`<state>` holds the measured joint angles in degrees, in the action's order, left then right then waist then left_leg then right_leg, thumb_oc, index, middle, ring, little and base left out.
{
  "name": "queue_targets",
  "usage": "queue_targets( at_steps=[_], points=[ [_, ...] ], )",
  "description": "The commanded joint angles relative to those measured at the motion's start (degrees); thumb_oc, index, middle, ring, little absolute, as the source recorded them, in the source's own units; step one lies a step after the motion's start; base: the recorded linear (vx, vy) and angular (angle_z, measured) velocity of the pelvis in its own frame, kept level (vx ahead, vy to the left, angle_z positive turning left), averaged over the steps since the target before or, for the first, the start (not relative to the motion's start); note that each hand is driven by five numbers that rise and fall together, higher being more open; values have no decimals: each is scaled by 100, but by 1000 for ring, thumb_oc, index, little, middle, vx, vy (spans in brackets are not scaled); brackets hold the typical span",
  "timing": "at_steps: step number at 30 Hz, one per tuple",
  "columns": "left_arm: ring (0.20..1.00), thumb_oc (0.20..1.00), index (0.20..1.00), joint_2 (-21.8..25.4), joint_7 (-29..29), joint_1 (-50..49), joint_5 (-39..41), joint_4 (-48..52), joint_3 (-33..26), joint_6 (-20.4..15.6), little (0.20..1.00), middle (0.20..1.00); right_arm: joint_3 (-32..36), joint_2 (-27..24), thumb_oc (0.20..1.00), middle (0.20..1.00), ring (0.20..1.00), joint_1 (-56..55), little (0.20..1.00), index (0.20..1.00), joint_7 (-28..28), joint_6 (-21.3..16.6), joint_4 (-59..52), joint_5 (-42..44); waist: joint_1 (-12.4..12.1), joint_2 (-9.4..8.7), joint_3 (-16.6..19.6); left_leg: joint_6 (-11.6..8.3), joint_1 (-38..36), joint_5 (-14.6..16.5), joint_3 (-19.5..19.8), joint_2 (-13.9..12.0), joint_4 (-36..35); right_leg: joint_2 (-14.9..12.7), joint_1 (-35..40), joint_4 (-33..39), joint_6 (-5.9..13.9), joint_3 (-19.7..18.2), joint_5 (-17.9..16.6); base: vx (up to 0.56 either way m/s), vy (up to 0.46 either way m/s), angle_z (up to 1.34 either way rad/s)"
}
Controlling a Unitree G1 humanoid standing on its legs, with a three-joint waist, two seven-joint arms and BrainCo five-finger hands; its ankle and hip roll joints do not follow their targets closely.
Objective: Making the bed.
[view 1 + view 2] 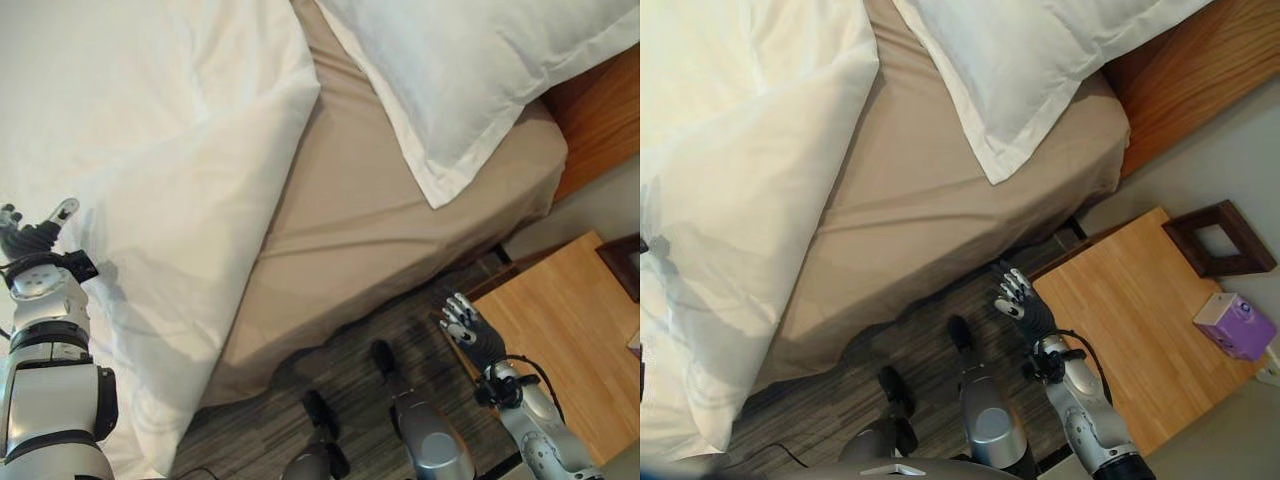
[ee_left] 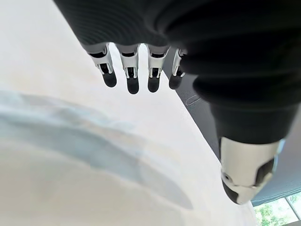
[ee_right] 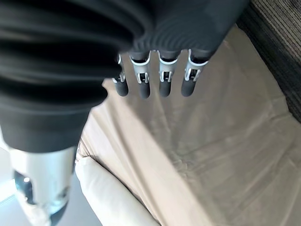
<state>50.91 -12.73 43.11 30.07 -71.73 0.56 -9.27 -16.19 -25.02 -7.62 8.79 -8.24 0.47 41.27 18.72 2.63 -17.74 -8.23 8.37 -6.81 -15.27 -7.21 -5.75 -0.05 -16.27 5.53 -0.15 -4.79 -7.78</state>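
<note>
Both hands loose, holding nothing.
Left hand (image 1: 35,240) hovers relaxed over the duvet (image 1: 170,200); right hand (image 1: 1025,305) spreads beside the nightstand (image 1: 1140,310), beige sheet (image 1: 370,230) edge just ahead.

A plain white duvet (image 1: 170,200) and a plain white pillow (image 1: 450,70) are lying over a beige fitted sheet (image 1: 380,220). The carpet floor (image 1: 350,400) is showing dark grey stripes. A light wooden nightstand (image 1: 1140,320) is carrying a purple box (image 1: 1234,324).

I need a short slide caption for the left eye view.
White duvet folded back off tan sheet; both hands open.
</note>
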Motion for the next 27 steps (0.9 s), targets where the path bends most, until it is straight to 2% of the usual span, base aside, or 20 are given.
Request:
queue_targets(
  at_steps=[1, 7, 8, 12, 15, 18, 19, 20, 21, 22, 24, 25, 26, 27],
  points=[
    [1000, 1000, 1000, 48, 205, 351, -413, -107, 65, -61, 1000, 1000, 1, -15, 1000, 1000, 1000, 73, 1000, 1000, 108, -292, -242, 139, 35, -88, 63, -147, -546, 322, -69, -220, 75, -402, -59, -212, 842, -212, 25, -50, 6, -5],
    [1000, 1000, 1000, -200, 244, 528, -483, 121, 366, -164, 1000, 1000, -66, -1, 1000, 1000, 1000, 74, 1000, 1000, 117, -325, -236, 179, 157, -107, -120, -173, -391, 316, -143, -221, 75, -376, -246, -214, 858, -270, -42, -25, 1, -6],
    [200, 200, 200, -479, 416, 523, -687, 145, 584, -82, 200, 200, -86, -5, 1000, 1000, 1000, 62, 1000, 1000, 96, -307, -201, 117, 205, -88, -195, -180, -348, 304, -174, -217, 75, -372, -291, -202, 862, -284, -67, -29, 4, -17],
    [200, 200, 200, -710, 501, 646, -1103, 134, 867, -25, 200, 200, -66, -22, 1000, 1000, 1000, 50, 1000, 1000, 102, -287, -206, 24, 263, -63, -253, -187, -367, 308, -226, -207, 75, -368, -290, -191, 871, -328, -82, 0, 7, -7],
    [200, 200, 200, -933, 471, 750, -1069, 276, 987, -73, 200, 200, -66, -6, 1000, 1000, 1000, 49, 1000, 1000, 93, -288, -176, 11, 296, -47, -263, -190, -398, 314, -260, -202, 75, -365, -273, -174, 876, -339, -93, 8, -2, 1],
    [200, 200, 200, -1340, 313, 1063, -1227, 1626, 1682, -339, 200, 200, -27, -29, 1000, 1000, 1000, 87, 1000, 1000, 28, -338, -141, -1, 286, 38, -234, -171, -459, 325, -224, -177, 75, -396, -179, -160, 879, -295, -85, 0, -7, 1],
    [200, 200, 200, -1349, 295, 1040, -1179, 2425, 1869, -486, 200, 200, 22, -38, 1000, 1000, 1000, 77, 1000, 1000, 7, -361, -165, -10, 249, 72, -217, -164, -467, 328, -194, -164, 75, -419, -143, -150, 885, -263, -77, -1, -17, 9],
    [200, 200, 200, -1350, 289, 1030, -1182, 2438, 1867, -479, 200, 200, 22, -38, 1000, 1000, 1000, 74, 1000, 1000, 7, -360, -166, -10, 250, 72, -216, -164, -469, 329, -194, -164, 75, -419, -140, -150, 886, -263, -76, 17, -33, 16],
    [200, 200, 200, -1463, 464, 792, -757, 4464, 2305, -796, 200, 200, 119, 7, 1000, 1000, 1000, 7, 1000, 1000, -9, -352, -117, -84, 124, 192, -131, -128, -504, 338, -40, -110, 75, -499, -5, -125, 889, -119, -49, 12, -27, 16],
    [200, 200, 200, -1458, 464, 789, -757, 4467, 2303, -795, 200, 200, 114, 8, 1000, 1000, 1000, 10, 1000, 1000, -9, -352, -116, -84, 126, 189, -118, -130, -482, 322, -39, -108, 75, -500, -25, -121, 885, -121, -65, 13, -27, 24],
    [200, 200, 200, -1740, 755, 742, -378, 5228, 2554, -948, 200, 200, 85, 21, 1000, 1000, 1000, 6, 1000, 1000, -21, -326, -86, -195, 96, 223, -61, -112, -509, 335, 23, -79, 75, -531, 54, -112, 888, -72, -41, 4, 0, 24],
    [200, 200, 200, -1869, 809, 742, -343, 5249, 2611, -952, 200, 200, 58, 11, 1000, 1000, 1000, 18, 1000, 1000, -13, -303, -58, -214, 99, 232, -35, -104, -510, 339, 36, -66, 75, -540, 74, -109, 887, -59, -33, 3, 8, 22],
    [200, 200, 200, -2015, 967, 730, -266, 5435, 2771, -927, 200, 200, 54, -6, 1000, 1000, 1000, 2, 1000, 1000, -18, -294, -61, -236, 104, 241, -16, -95, -527, 351, 50, -59, 75, -547, 112, -105, 888, -46, -22, 6, 21, 13],
    [200, 200, 200, -2335, 1381, 591, -144, 6040, 3198, -825, 200, 200, 37, -81, 1000, 1000, 1000, -59, 1000, 1000, 38, -211, -120, -319, 102, 289, 55, -60, -577, 386, 88, -33, 75, -574, 201, -100, 886, -33, 6, 9, 16, 17]
  ],
)
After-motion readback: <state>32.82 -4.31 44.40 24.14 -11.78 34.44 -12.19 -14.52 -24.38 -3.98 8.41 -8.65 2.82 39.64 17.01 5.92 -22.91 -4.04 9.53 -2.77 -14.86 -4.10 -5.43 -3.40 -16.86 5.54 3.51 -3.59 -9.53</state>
